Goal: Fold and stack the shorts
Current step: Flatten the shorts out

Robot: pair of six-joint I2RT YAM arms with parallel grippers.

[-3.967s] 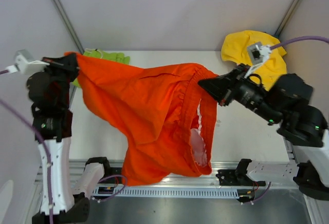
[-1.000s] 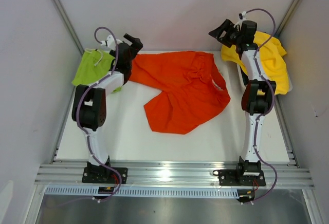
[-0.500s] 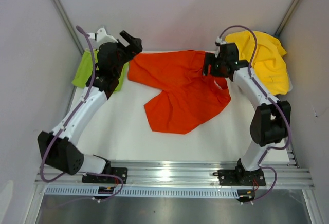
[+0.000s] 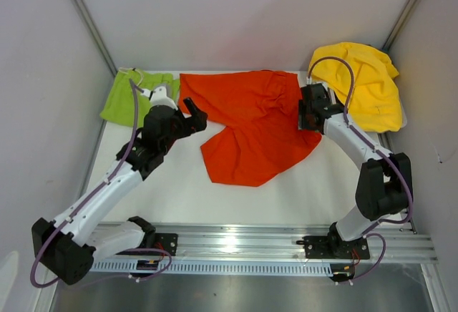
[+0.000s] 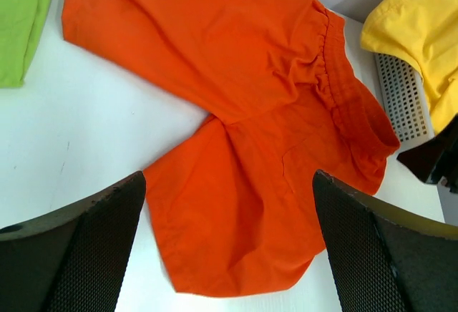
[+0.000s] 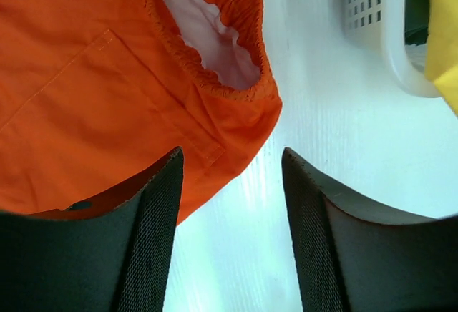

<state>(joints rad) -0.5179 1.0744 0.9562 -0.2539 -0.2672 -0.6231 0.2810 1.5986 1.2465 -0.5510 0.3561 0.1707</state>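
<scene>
Orange-red shorts, lately hanging between the arms, are lying flat by the far edge of the table as the right gripper is narrowing its empty jaws over the waistband and the left gripper is hovering wide open, for the fold.

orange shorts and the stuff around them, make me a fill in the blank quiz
1. In the top view, the green shorts lie ____ of the orange shorts.
2. The right tool is at the orange pair's elastic ____.
3. The cloth draped over the basket is ____.
Missing: left; waistband; yellow
</scene>
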